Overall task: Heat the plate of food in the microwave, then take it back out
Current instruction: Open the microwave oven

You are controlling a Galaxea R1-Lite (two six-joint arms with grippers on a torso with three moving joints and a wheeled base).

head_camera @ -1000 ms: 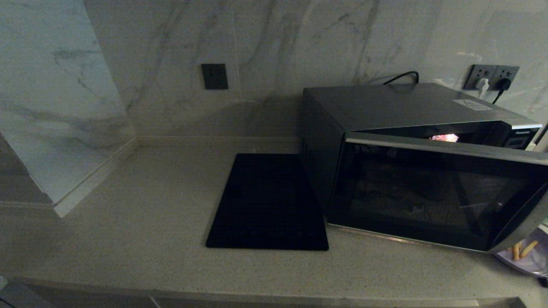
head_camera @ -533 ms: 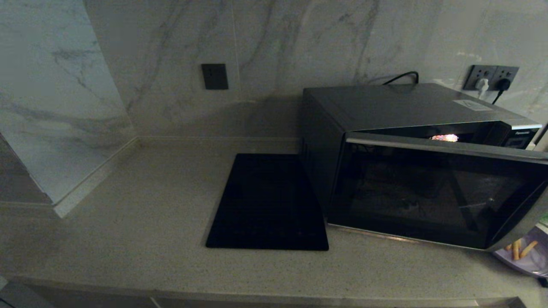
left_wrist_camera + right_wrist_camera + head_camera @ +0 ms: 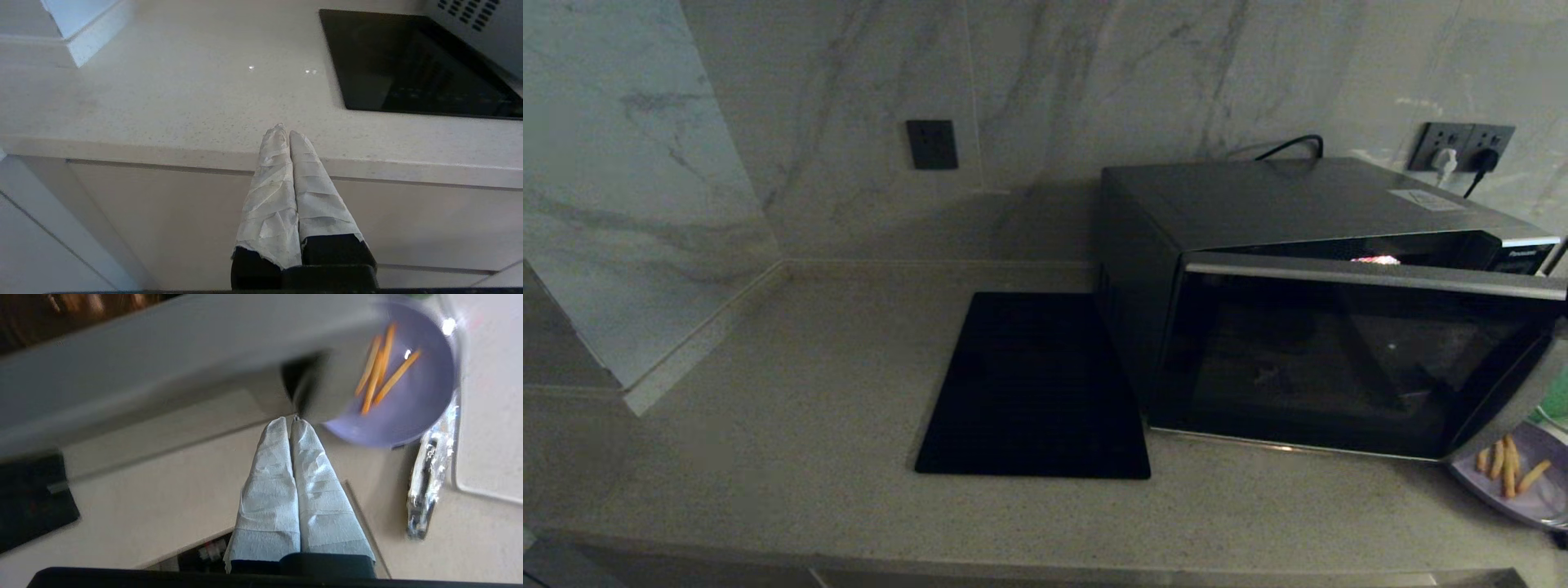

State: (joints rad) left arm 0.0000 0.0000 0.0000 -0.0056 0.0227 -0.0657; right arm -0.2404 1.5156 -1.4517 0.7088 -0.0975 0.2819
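Two grippers show closed fingers, and neither holds anything. The right gripper [image 3: 291, 421] sits with its wrapped fingers pressed together by the free end of the microwave door; that pose suits nudging or pushing the door with the fingertips, which needs no grasp. Whether the tips touch the door I cannot tell. The left gripper [image 3: 285, 131] is parked below the counter [image 3: 792, 392] edge to the left, fingers together, well away from the work and out of the right arm's path.

In the head view the microwave [image 3: 1290, 212] stands at the right of the counter, plugged into the wall socket [image 3: 1462, 147] behind it. Its door [image 3: 1339, 367] stands ajar, the hinge side toward the black mat [image 3: 1033, 384] and the free edge swung out toward the robot, with a small light visible in the gap at the top.

Outside the oven, the plate of fries [image 3: 412, 396] rests on the counter by the door's free corner, partly hidden behind it in the head view. A shiny foil-like object [image 3: 429, 477] lies beside it. My guess is the plate waits there so the door can swing without striking it.
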